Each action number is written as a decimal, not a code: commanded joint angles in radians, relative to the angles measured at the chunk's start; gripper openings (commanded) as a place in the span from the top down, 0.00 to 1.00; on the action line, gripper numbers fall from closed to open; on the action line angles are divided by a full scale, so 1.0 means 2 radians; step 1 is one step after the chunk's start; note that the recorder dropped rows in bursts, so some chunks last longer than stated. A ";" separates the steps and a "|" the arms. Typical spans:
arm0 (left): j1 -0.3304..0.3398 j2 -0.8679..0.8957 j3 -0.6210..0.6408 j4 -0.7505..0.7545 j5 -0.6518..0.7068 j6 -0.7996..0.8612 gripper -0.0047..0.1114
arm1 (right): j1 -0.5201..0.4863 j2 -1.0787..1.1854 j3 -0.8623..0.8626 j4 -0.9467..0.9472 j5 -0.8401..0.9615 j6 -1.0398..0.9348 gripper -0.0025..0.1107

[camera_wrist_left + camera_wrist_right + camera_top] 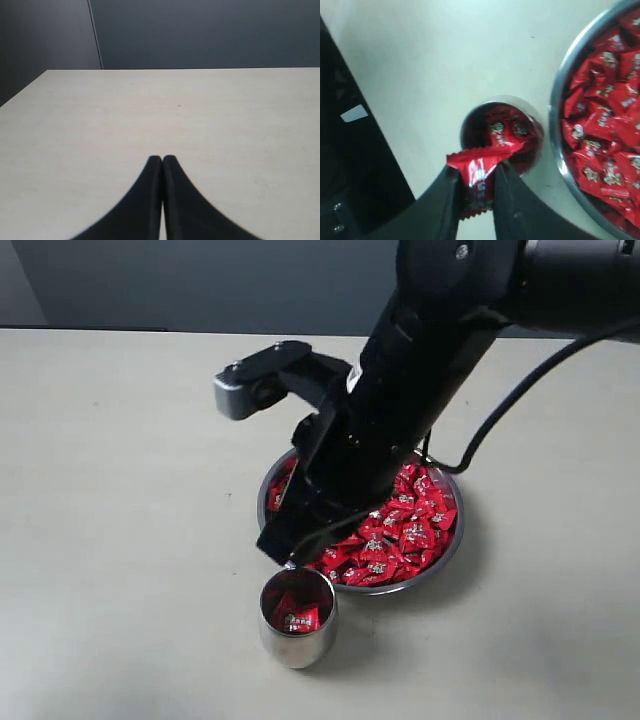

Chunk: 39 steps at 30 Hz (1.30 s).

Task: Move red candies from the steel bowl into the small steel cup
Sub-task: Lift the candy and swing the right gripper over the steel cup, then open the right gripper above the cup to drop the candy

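The steel bowl holds a heap of red candies. Just in front of it stands the small steel cup with a few red candies inside. My right gripper is shut on one red candy, held above the cup's rim on the bowl side. In the exterior view its black tips hang over the cup's far edge and hide the candy. My left gripper is shut and empty over bare table, away from the bowl.
The pale table stretches all round the bowl and cup. The right arm's black body leans over the bowl's middle and left, and its cable hangs over the back right rim. A dark wall runs behind the table.
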 commanded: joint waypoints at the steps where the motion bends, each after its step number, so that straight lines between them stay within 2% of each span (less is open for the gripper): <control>1: 0.000 -0.002 0.002 0.001 -0.001 -0.001 0.96 | 0.018 0.003 0.001 -0.012 -0.015 -0.004 0.98; 35: 0.000 -0.002 0.002 0.001 -0.001 -0.001 0.96 | 0.021 0.067 0.027 -0.022 -0.051 0.005 0.98; 37: 0.000 -0.002 0.002 0.001 -0.001 -0.001 0.96 | 0.021 0.067 0.027 -0.022 -0.052 0.005 0.95; 39: 0.000 -0.002 0.002 0.001 -0.001 -0.001 0.96 | 0.021 0.067 0.027 -0.022 -0.052 0.005 0.85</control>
